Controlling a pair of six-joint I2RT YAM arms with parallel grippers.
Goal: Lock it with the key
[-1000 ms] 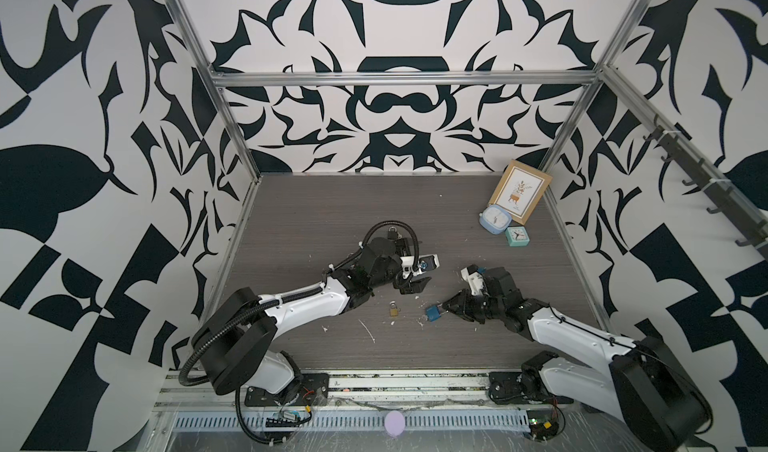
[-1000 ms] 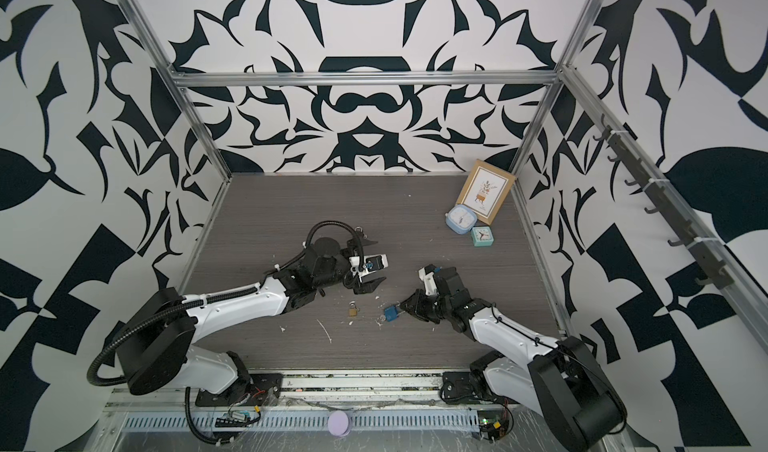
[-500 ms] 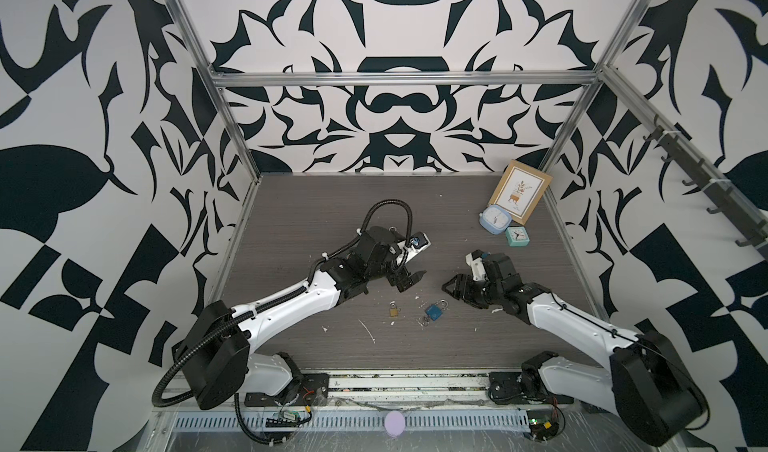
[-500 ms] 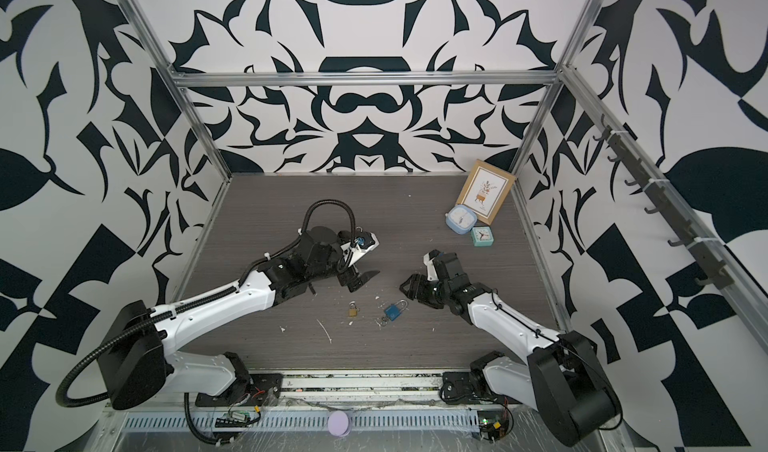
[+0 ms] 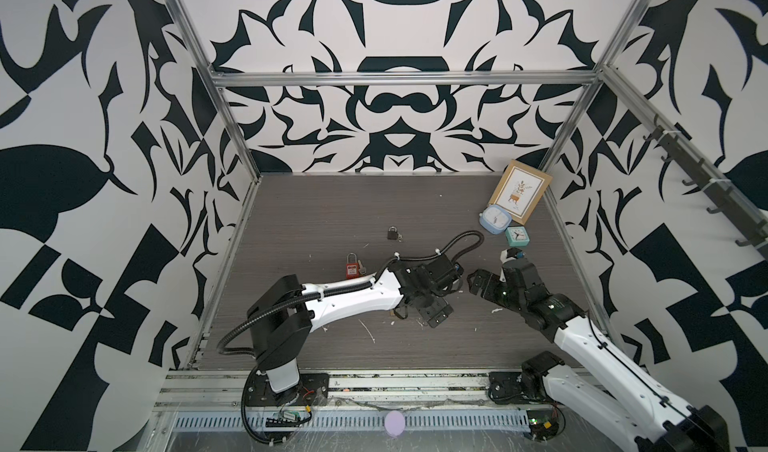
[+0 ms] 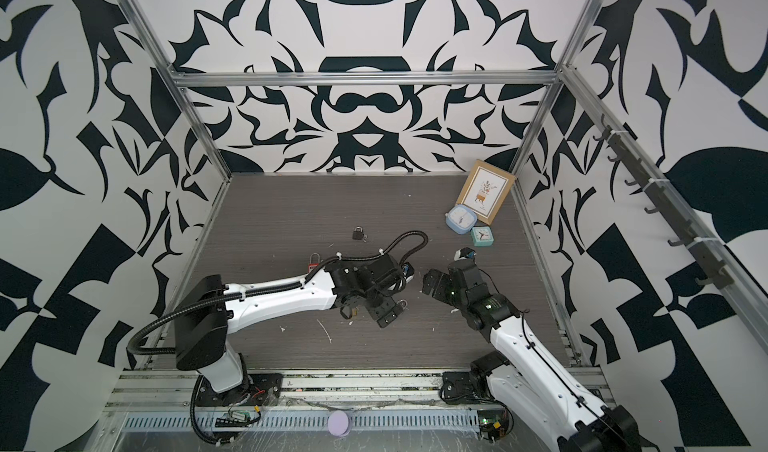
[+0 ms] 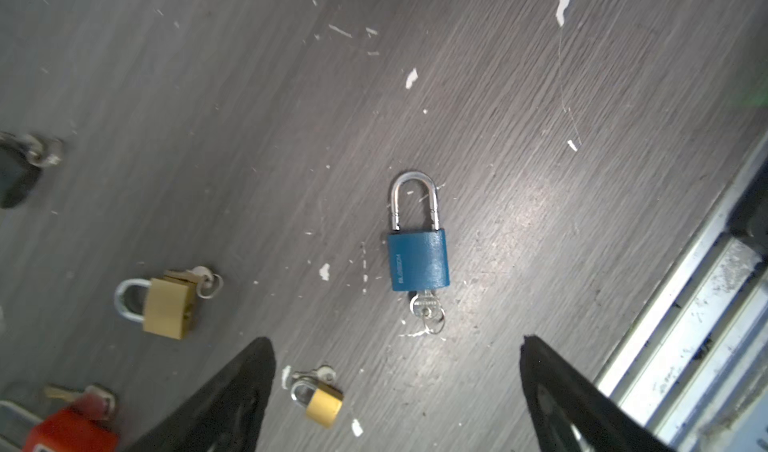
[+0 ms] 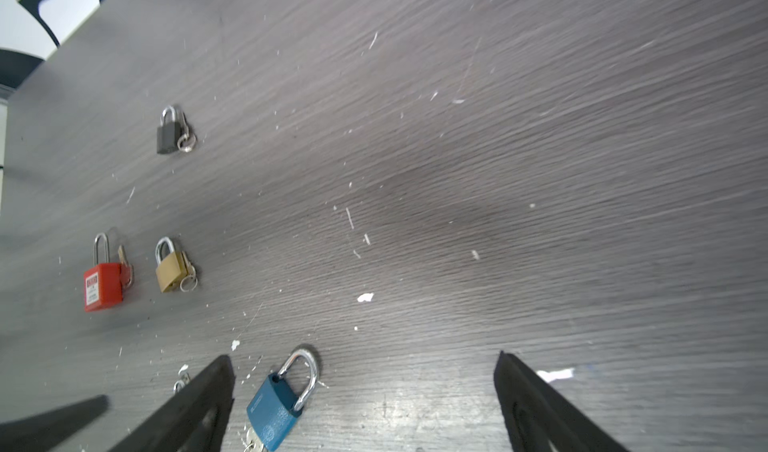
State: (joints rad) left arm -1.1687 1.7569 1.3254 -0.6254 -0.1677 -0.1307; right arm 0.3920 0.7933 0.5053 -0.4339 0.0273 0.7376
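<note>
Starting from the left side of the dark wood-grain table [image 5: 332, 205], there's a red padlock [image 5: 351, 268] lying flat with its key beside the body. A bit further back, a small black padlock [image 5: 392, 232] lies with a key ring at its side. The right wrist view also picks up a brass padlock [image 8: 172, 269] just beside the red one, and the left wrist view shows a smaller brass padlock [image 7: 322, 400] right by one finger of the left gripper [image 7: 395, 342]. That gripper hangs low over the middle of the table with its fingers spread wide and nothing between them. The one that matters, the blue padlock [image 7: 419, 259], lies flat on the table just ahead of those fingers. Its key [image 7: 424, 304] is stuck in the bottom, and both shackle legs look seated in the body. In both top views the left arm's wrist covers most of it, so the blue lock is basically hidden from above. The right gripper [image 8: 363, 356] is close by on the other side, also gaping wide and holding nothing, and in its own view the blue padlock lies between its fingers, close to one of them. White flecks and scraps are scattered all over the wood around the locks. Off in the far right corner, well apart from all this, sit a pale blue alarm clock [image 5: 495, 219], a little teal clock [image 5: 517, 235] and a wooden picture frame [image 5: 520, 191] leaning on the wall.
</note>
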